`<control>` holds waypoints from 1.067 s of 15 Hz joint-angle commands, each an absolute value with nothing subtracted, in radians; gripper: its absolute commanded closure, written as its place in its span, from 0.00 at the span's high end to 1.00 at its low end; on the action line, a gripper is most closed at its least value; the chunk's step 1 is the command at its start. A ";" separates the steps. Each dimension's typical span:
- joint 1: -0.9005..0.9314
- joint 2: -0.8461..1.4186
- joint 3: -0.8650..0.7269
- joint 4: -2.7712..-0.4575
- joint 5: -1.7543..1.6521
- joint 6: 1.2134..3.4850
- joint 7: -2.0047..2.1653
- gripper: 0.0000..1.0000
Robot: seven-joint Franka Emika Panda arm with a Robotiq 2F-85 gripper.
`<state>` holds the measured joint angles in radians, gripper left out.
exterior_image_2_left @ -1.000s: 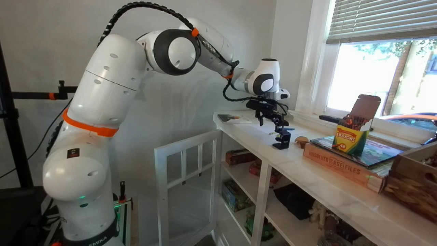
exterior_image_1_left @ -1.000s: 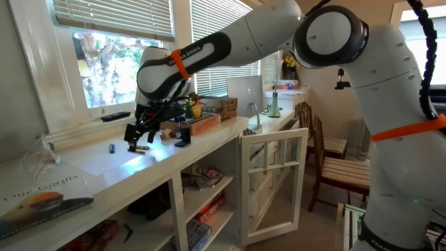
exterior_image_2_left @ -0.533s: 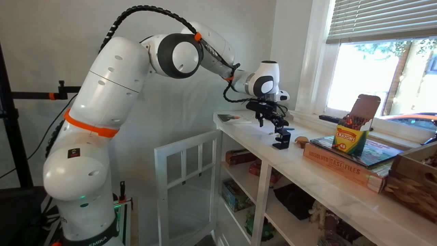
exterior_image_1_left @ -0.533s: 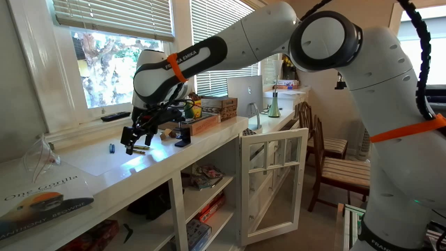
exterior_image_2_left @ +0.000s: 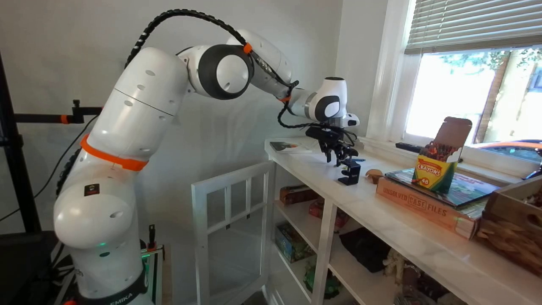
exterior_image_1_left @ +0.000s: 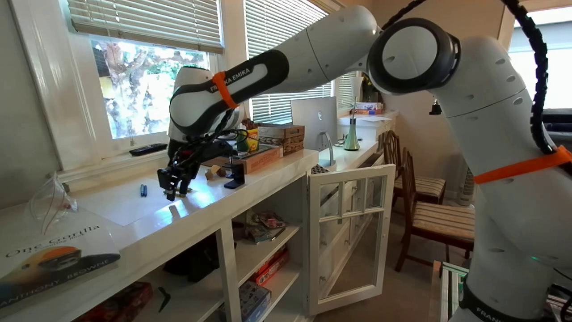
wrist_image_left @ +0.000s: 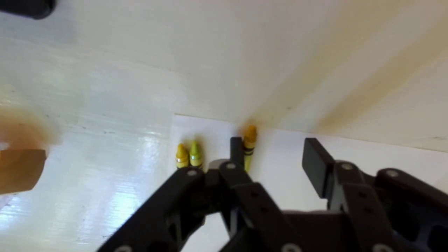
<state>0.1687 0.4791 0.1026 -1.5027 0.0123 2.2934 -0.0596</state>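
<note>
Above an edge of the white paper: the gripper hangs fingers down, its jaws moderately wide, with a plain gap between them.
On the paper, between the fingers in the wrist view: a single yellow crayon lies close along one finger, its tip at the paper's edge; whether they touch, I cannot tell.
Near the paper's corner: a golden crayon and a yellow-green crayon lie side by side, their rear parts hidden behind the gripper.
Farther across the paper: two blue sticks lie parallel, apart from the yellow ones.
Off the paper, past that corner: a tan piece and, in both exterior views, a black clamp near the front of the counter.
Farther from the paper, same direction: an orange case-file box bears an open, upright crayon box; a wooden crate sits beyond.
Opposite end of the paper: the book One Gorilla and a clear plastic bag.
Windowward of the paper: a remote control on the sill.
Lower than the paper: a glazed cabinet door stands open.
</note>
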 commanded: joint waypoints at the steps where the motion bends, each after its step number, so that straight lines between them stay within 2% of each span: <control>1: 0.180 0.503 0.094 -1.478 -0.022 2.296 -0.028 0.58; 3: 0.180 0.505 0.094 -1.476 -0.024 2.296 -0.029 0.56; 8: 0.179 0.504 0.092 -1.475 -0.026 2.293 -0.030 0.42; 10: 0.178 0.502 0.090 -1.475 -0.027 2.292 -0.029 0.43; 11: 0.178 0.501 0.090 -1.476 -0.027 2.290 -0.029 0.39; 12: 0.178 0.501 0.090 -1.476 -0.028 2.289 -0.028 0.24; 13: 0.177 0.500 0.089 -1.475 -0.027 2.285 -0.028 0.14; 14: 0.177 0.500 0.089 -1.475 -0.026 2.284 -0.027 0.13; 16: 0.176 0.499 0.089 -1.474 -0.023 2.278 -0.026 0.00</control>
